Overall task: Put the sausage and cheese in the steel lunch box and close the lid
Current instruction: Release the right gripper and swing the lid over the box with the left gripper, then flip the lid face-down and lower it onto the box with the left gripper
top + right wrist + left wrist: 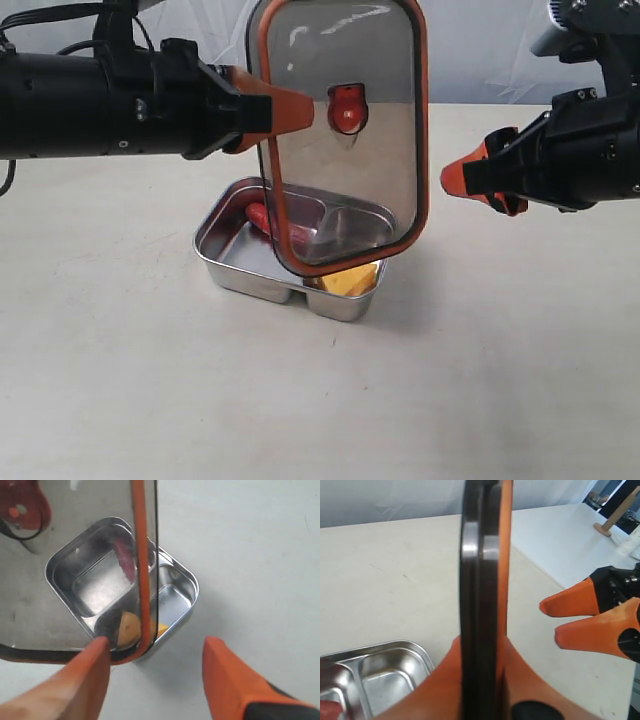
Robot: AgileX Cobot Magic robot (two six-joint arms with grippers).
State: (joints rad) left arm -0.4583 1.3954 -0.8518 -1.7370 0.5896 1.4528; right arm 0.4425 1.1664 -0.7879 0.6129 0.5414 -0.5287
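My left gripper is shut on the left edge of the lid, a smoky panel with an orange rim and valve, and holds it upright above the steel lunch box. In the left wrist view the lid shows edge-on between the orange fingers. The sausage lies in the large compartment and the cheese in the small one. My right gripper stands open just right of the lid, not touching it. In the right wrist view the gripper has the lid's corner close to one finger, with the cheese below.
The lunch box rests on a plain beige table. In the left wrist view a white surface adjoins the table, with a wooden stand at its far end. My right gripper's fingers appear there too.
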